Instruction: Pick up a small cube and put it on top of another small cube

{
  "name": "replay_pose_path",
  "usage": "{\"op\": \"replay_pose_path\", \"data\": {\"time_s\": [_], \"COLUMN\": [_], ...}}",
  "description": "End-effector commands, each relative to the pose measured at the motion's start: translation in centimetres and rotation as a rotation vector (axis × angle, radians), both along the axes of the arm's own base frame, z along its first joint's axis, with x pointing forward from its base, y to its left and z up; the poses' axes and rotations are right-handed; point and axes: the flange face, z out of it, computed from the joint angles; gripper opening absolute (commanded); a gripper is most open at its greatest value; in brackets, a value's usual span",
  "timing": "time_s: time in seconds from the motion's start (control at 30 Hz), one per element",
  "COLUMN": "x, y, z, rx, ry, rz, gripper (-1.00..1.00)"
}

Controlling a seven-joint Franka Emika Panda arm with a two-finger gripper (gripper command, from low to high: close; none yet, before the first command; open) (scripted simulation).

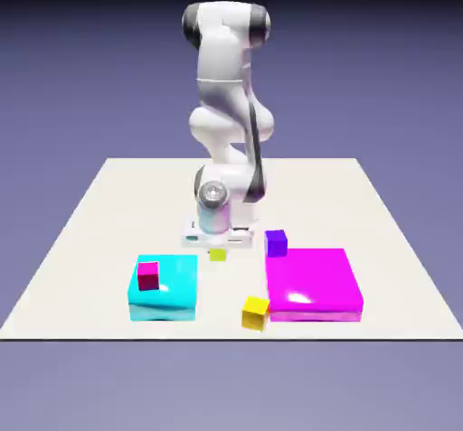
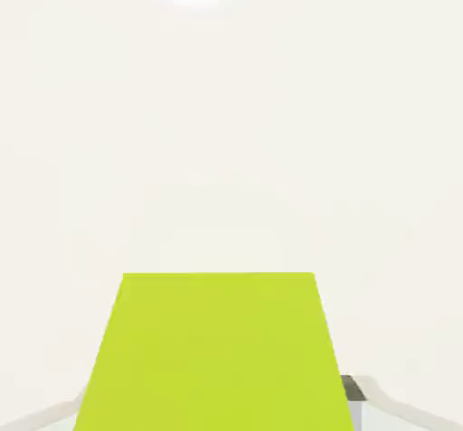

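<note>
The hand [image 1: 217, 242] is clenched around the tiny lemon-yellow cube [image 1: 218, 255] on the worktop [image 1: 108, 212]. The small dark pink-magenta cube [image 1: 148, 276] sits on the cyan block [image 1: 172, 289], at eight o'clock from it.

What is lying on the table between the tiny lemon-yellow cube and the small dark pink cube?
Nothing loose. In the exterior view, only bare table and the cyan block's top separate the lemon-yellow cube from the dark pink cube, which sits on that block.

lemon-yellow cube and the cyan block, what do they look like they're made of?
Tiny lemon-yellow cube: flat, uniform colour, no grain or shine; looks like matte plastic, though a render leaves it open. Cyan block: bright streaks on its top and front edge suggest glossy plastic.
</note>
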Motion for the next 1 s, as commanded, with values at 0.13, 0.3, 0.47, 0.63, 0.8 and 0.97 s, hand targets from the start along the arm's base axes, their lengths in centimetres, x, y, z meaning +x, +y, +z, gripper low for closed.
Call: {"op": "replay_pose_path", "data": {"time_s": [0.13,0.3,0.47,0.63,0.8,0.97], "x": [2.8,8.1,12.3,15.4,15.5,15.7], "y": [-0.6,-5.6,-11.5,-18.0,-22.6,-20.2], "z": [3.0,6.3,10.2,14.6,15.3,8.9], "rx": [0.004,-0.024,-0.015,0.029,-0.001,-0.001], "ry": [-0.022,-0.046,-0.044,-0.017,0.001,0.001], "rz": [-0.184,-0.636,-1.068,-1.468,-1.647,-1.647], "gripper": [-1.0,-1.0,-1.0,-1.0,-1.0,1.0]}}
